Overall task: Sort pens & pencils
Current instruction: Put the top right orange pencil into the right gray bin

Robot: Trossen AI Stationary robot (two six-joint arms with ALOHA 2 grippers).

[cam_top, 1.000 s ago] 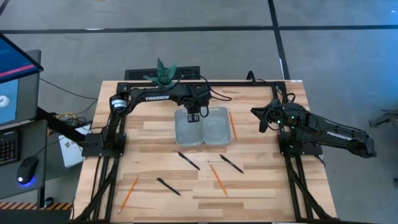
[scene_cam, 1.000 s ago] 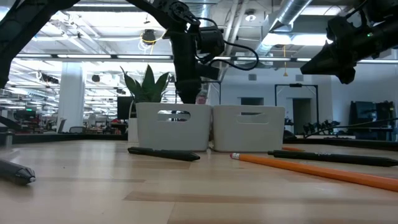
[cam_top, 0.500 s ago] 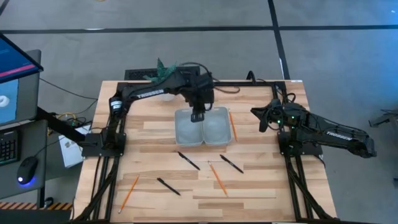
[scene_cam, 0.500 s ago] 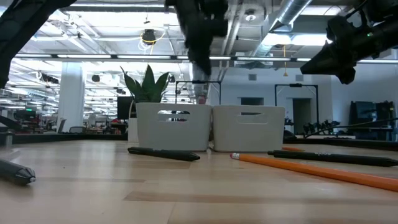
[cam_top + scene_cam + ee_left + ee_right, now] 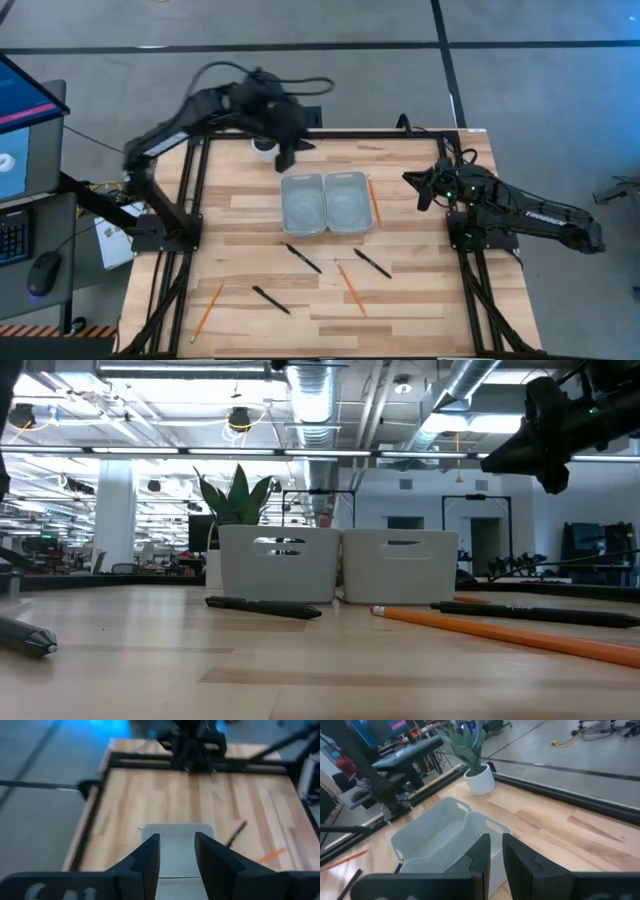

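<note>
Three black pens (image 5: 303, 258) (image 5: 372, 263) (image 5: 270, 299) lie flat on the wooden table, near of two white bins (image 5: 303, 203) (image 5: 347, 202). One orange pencil (image 5: 373, 200) lies along the right bin's right side; two more (image 5: 350, 287) (image 5: 207, 310) lie toward the near edge. My left gripper (image 5: 284, 158) hangs high over the far edge, beyond the left bin, slanting down, open and empty (image 5: 176, 857). My right gripper (image 5: 410, 180) waits at the table's right, clear of the bins, a narrow gap between its empty fingers (image 5: 494, 852).
A potted plant (image 5: 472, 750) stands at the far edge behind the bins. Both arm bases (image 5: 160, 230) (image 5: 470, 235) sit on black frames at the table's sides. Bare wood lies left of the bins and along the near edge.
My left gripper has risen from just over the left bin, high above the table, and gone toward the far left. It has tipped from pointing down to slanting. It has left the low view. Pens, pencils and bins lie as before.
</note>
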